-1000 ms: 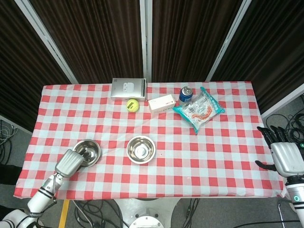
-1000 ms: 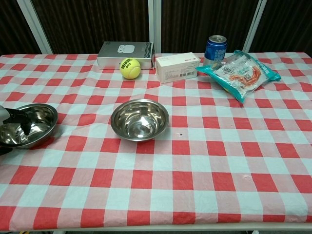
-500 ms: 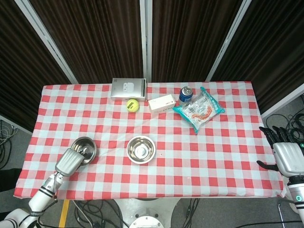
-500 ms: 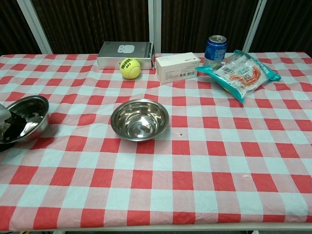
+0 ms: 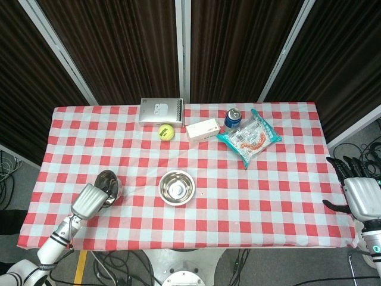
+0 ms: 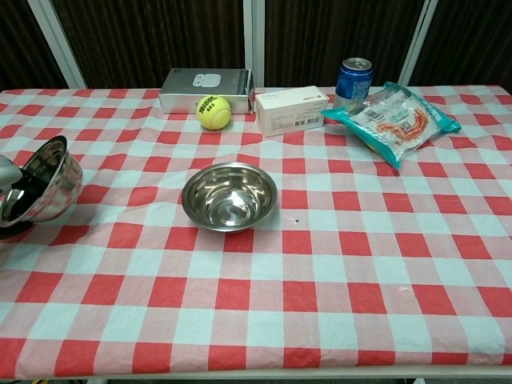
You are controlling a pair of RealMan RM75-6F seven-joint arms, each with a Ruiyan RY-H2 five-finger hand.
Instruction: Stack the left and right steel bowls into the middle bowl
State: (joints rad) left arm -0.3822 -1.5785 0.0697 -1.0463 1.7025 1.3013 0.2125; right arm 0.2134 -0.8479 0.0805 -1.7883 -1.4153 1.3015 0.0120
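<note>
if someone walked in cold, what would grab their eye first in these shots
Probably the tilted steel bowl at the table's left edge, tipped on its side in the left hand. Next, the middle bowl sitting upright near the front centre. The bright tennis ball and blue can stand out along the back row.

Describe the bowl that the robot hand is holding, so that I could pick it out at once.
Start at the red-and-white checked tablecloth and go to its front left corner, where the left robot hand comes up over the edge. The small round steel bowl it holds is tipped steeply onto its side, while the other shiny steel bowl sits flat and upright in the middle of the table.
</note>
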